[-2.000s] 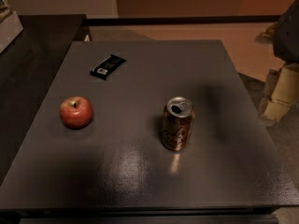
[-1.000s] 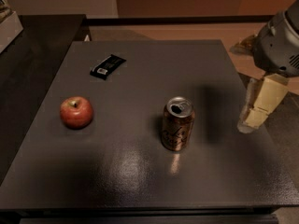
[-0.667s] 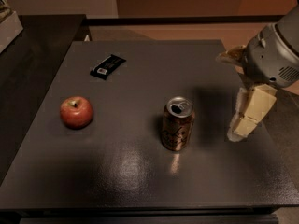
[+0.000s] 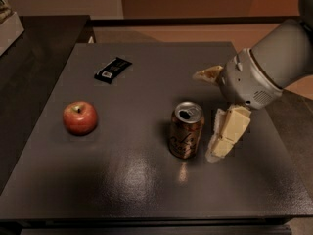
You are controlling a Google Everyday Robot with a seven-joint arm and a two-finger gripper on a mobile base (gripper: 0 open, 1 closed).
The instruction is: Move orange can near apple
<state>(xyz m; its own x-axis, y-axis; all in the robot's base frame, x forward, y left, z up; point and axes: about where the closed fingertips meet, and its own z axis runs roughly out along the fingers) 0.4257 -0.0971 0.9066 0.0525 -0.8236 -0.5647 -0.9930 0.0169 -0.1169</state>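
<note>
Pale jaws hang spread and empty, one just beside the upright orange-brown metal can [image 4: 186, 130] on the dark worktop [image 4: 146, 190], seemingly lining up a grasp; the round red apple [image 4: 79, 117] lies well beyond it.

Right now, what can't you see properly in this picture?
Camera view:
Print on the black wrapped bar: too small to read.
Back of the orange can: hidden by the can itself.
Behind the gripper, right of the can, the arm: cut by the right edge.
Top-left pale object: cut by the left edge.
</note>
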